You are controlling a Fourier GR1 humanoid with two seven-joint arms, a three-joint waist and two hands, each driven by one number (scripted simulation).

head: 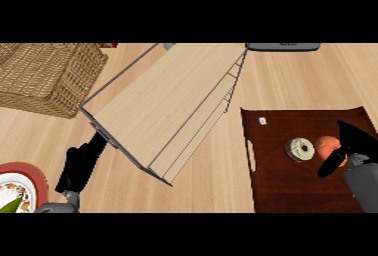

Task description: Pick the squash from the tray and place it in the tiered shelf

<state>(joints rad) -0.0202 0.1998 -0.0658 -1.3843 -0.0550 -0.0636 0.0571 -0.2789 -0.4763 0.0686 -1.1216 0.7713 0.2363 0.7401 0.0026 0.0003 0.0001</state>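
I see the dark brown tray [269,165] at the right, its right side running out of view, with bare pale wood counter [214,175] in a narrow strip between it and the tiered shelf [166,107]. The shelf lies slanted across the middle, its light boards stepped toward the tray and its upper end near the view's top. On the tray the orange squash [328,145] sits just beside a round greenish item [300,148], with a small white piece [262,120] well apart near the tray's upper left corner. My right hand [347,147] is at the squash, thumb and fingers still open around it, partly hiding it. My left hand [83,162] rests open beside the shelf's lower left edge, fingers straight. A wicker basket [48,75] fills the upper left corner; a red-rimmed patterned plate [18,187] shows at the lower left edge. A grey object [283,46] at the top edge carries writing too small to read.
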